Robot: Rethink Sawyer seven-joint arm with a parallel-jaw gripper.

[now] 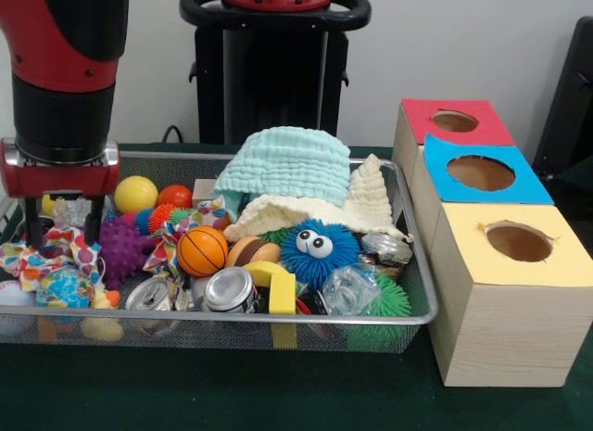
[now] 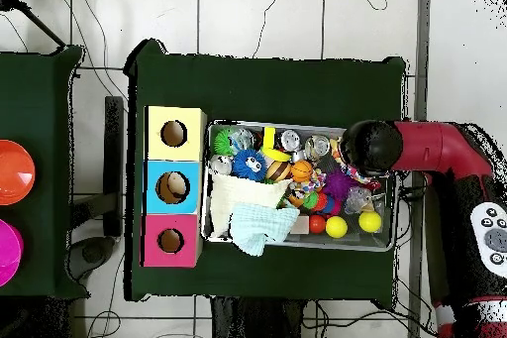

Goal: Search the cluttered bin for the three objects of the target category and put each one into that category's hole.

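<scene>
Tool [image 1: 63, 229] lowered into the left end of the silver wire-mesh bin [image 1: 278, 317] on the green table [image 1: 232, 394].
Front view shows its two dark fingers [image 1: 94, 229] spread apart over patterned cloth, holding nothing; overhead, the red arm [image 2: 436, 151] hides them. Three wooden boxes with red [image 1: 454, 121], blue [image 1: 480, 172] and yellow [image 1: 517, 242] holed tops stand right, in a row running front to back.

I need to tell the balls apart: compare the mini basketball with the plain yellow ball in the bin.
The mini basketball is orange with black seam lines; the yellow ball is plain. The basketball sits mid-bin near the front, by the cans; the yellow ball lies farther back, nearer the gripper. Both are round and rest untouched in the wire bin.
</scene>
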